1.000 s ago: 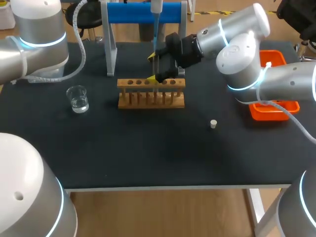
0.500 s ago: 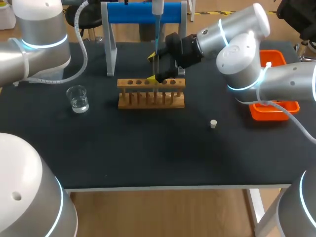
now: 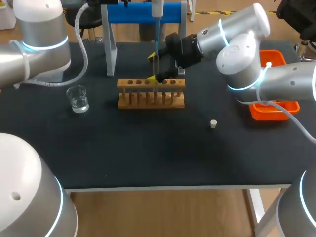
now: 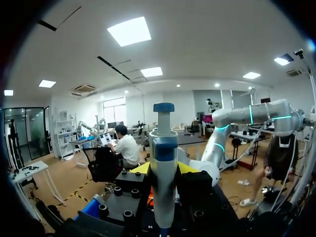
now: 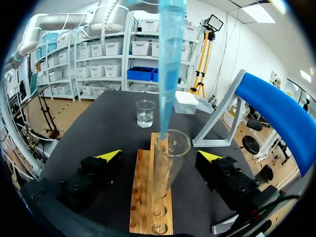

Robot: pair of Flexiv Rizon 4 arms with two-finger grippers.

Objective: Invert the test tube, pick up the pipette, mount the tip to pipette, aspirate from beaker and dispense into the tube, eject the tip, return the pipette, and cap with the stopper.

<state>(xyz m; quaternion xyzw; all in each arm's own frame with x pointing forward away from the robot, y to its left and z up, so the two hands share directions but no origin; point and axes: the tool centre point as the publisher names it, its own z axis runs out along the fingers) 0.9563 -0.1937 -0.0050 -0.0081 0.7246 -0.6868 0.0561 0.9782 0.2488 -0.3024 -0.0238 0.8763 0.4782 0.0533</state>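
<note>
The worktop (image 3: 148, 153) I'm working over is matt black. The rack (image 3: 151, 93) is pale, bare wood with a dull finish. The test tube (image 5: 163, 173) and the beaker (image 3: 78, 98) look like clear, glossy glass. The pipette (image 4: 163, 187) is smooth white and blue plastic, and its tip (image 5: 170, 59) is translucent blue. The tray (image 3: 274, 112) is shiny orange plastic. My right arm (image 3: 237, 29) has a glossy silver shell.

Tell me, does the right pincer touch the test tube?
Apart. The right wrist view shows a gap between the test tube and each finger of the right pincer.
</note>
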